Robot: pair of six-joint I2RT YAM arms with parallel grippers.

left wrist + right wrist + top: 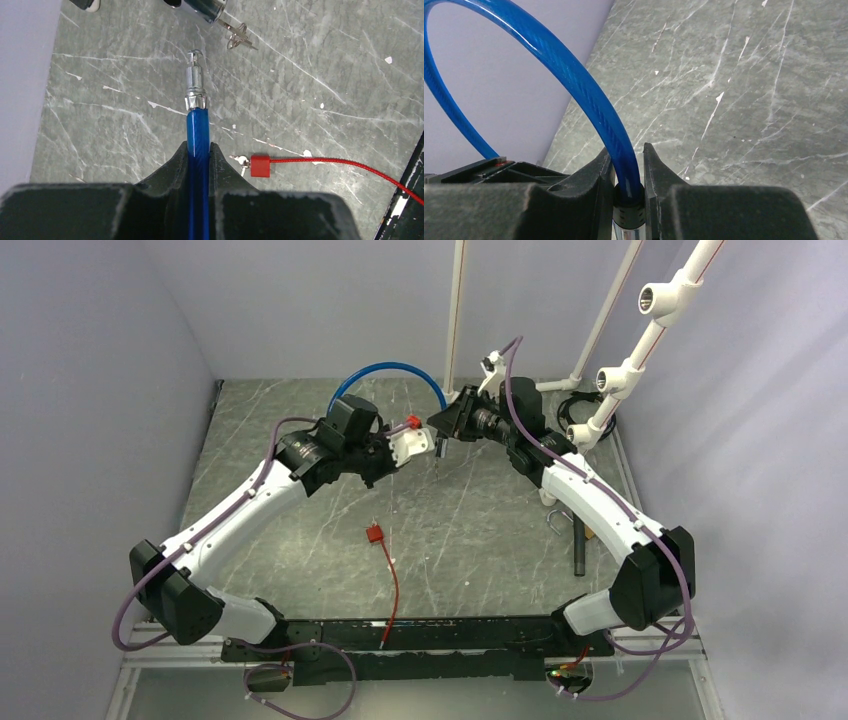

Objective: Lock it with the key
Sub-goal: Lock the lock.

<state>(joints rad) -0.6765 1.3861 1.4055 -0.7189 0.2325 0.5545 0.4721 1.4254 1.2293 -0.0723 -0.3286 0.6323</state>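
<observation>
A blue cable (390,368) arcs between my two grippers above the back of the table. My left gripper (199,146) (428,444) is shut on the blue cable (198,130) just behind its silver end plug (194,80). The plug points at the chrome lock barrel (206,8) but stays apart from it. The key (231,29) sticks out of that barrel's end, with a ring hanging on it. My right gripper (629,150) (449,421) is shut on the barrel's black collar (629,215), where the blue cable (589,95) enters.
A red cord with a red block (375,532) (260,165) lies mid-table, a small silver bit (241,160) beside the block. A small padlock and dark bar (578,540) lie at the right. White pipe frames (620,370) stand at the back right, with walls close around.
</observation>
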